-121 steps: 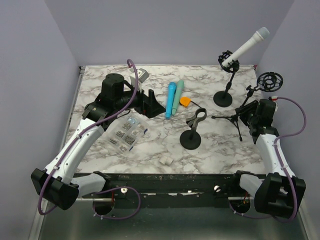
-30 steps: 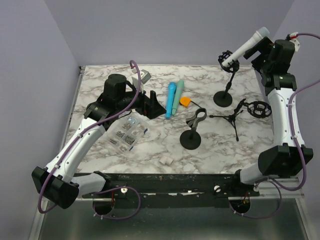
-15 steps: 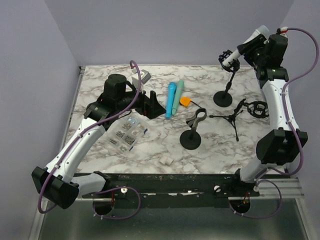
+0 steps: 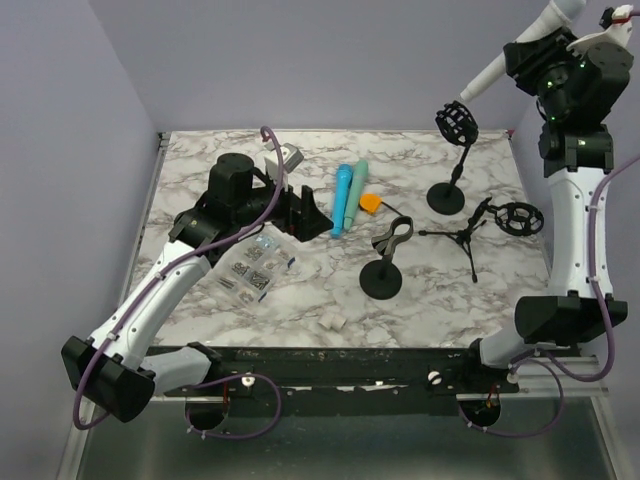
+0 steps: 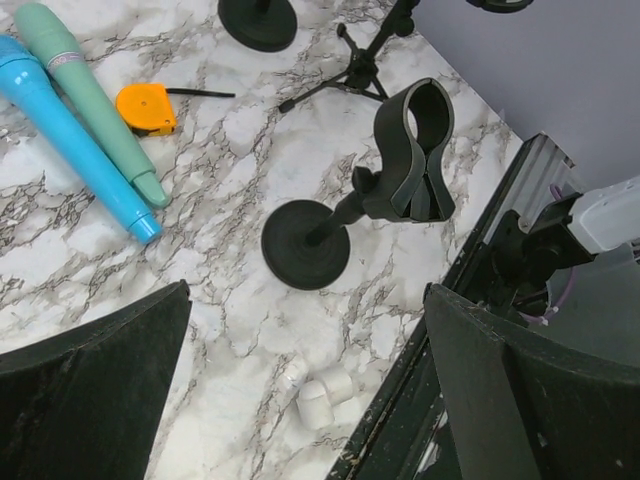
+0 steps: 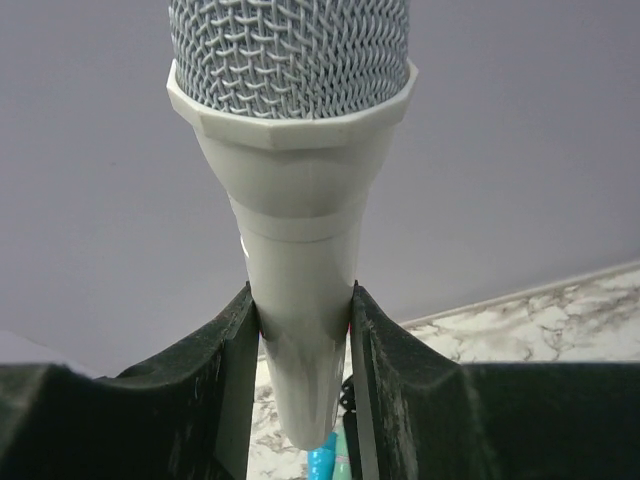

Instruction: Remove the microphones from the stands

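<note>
My right gripper (image 4: 530,55) is raised high at the back right and shut on the white microphone (image 4: 500,68). The microphone's tail end hangs free above and right of the black stand's empty ring mount (image 4: 456,122). In the right wrist view the microphone (image 6: 300,250) sits clamped between my two black fingers (image 6: 215,380), mesh head up. The stand (image 4: 447,196) rests on its round base on the marble table. My left gripper (image 4: 300,212) is open and empty over the table's left middle.
A blue microphone (image 4: 342,198) and a green one (image 4: 356,190) lie mid-table by an orange tape measure (image 4: 370,203). A clip stand (image 4: 385,262), a tripod stand (image 4: 480,225), a screw box (image 4: 252,270) and white earbud pieces (image 4: 333,321) lie around.
My right arm rose from the table's right side to the white microphone, gripped it and lifted it up and right out of the stand's ring mount. The left arm barely moved.
</note>
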